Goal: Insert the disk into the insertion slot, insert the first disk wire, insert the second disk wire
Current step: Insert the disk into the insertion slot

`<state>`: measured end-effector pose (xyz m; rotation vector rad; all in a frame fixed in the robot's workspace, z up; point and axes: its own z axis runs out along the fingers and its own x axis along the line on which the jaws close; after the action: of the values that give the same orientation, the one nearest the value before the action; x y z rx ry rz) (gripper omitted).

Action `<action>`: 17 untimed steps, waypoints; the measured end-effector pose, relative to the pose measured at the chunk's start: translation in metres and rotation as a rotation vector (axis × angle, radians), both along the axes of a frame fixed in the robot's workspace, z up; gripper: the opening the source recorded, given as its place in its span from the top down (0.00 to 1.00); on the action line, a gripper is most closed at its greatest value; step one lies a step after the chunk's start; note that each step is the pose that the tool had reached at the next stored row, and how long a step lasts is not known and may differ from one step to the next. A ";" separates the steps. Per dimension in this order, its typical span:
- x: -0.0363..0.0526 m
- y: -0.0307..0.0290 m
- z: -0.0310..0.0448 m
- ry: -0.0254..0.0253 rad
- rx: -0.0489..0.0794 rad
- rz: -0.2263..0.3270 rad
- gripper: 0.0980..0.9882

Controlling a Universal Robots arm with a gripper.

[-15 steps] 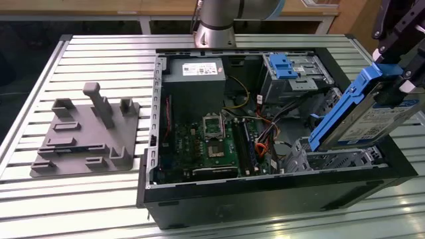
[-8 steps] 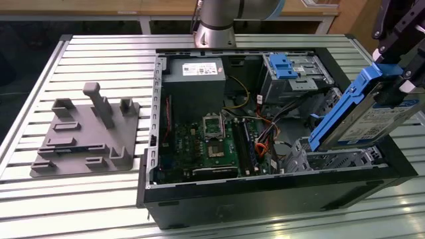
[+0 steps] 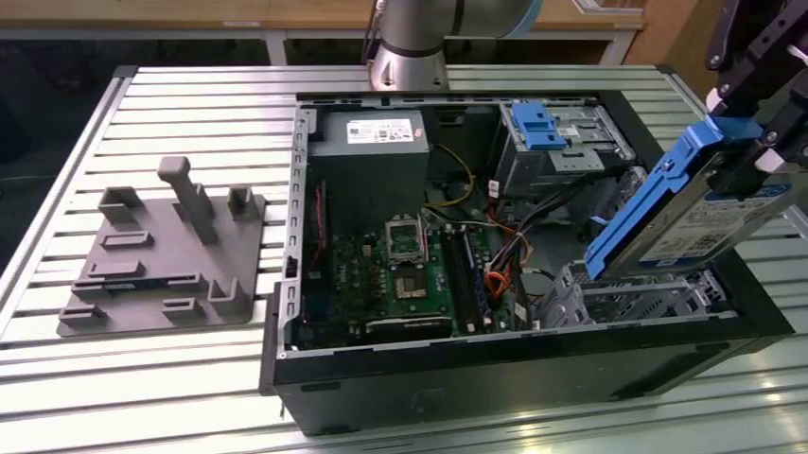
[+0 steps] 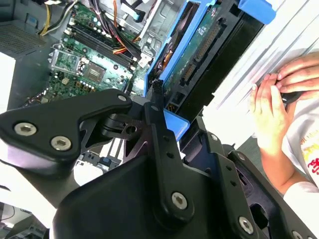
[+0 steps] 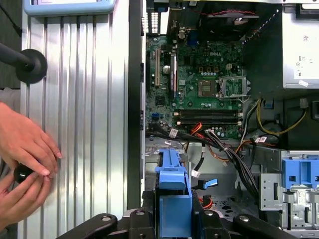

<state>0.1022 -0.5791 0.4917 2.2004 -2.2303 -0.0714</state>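
Blue-framed silver hard drive point(image 3: 682, 222) hangs tilted, its lower edge aimed at the perforated grey sheet-metal drive cage point(image 3: 644, 305) just beneath, not yet seated; the black claw point(image 3: 758, 142) grips its upper end, apparently angling it for entry.

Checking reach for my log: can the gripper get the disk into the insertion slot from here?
Probably yes: the gripper holds the disk tilted above the insertion slot, with nothing visible between them.

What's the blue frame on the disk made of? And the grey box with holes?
The blue frame on the disk looks like plastic: bright, even colour, smooth moulded shape. The grey box, the insertion slot, looks like thin sheet metal: dull silvery sheen, punched holes, folded edges.
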 end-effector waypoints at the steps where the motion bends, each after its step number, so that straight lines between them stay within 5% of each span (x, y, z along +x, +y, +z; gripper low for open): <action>1: 0.0000 -0.0004 0.0000 0.0000 0.006 0.000 0.70; 4: 0.0000 -0.0018 0.0000 0.0000 0.025 0.000 0.70; 17: 0.0060 -0.0022 0.0000 0.0001 0.026 0.000 0.70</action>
<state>0.1083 -0.5812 0.4917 2.2134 -2.2421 -0.1011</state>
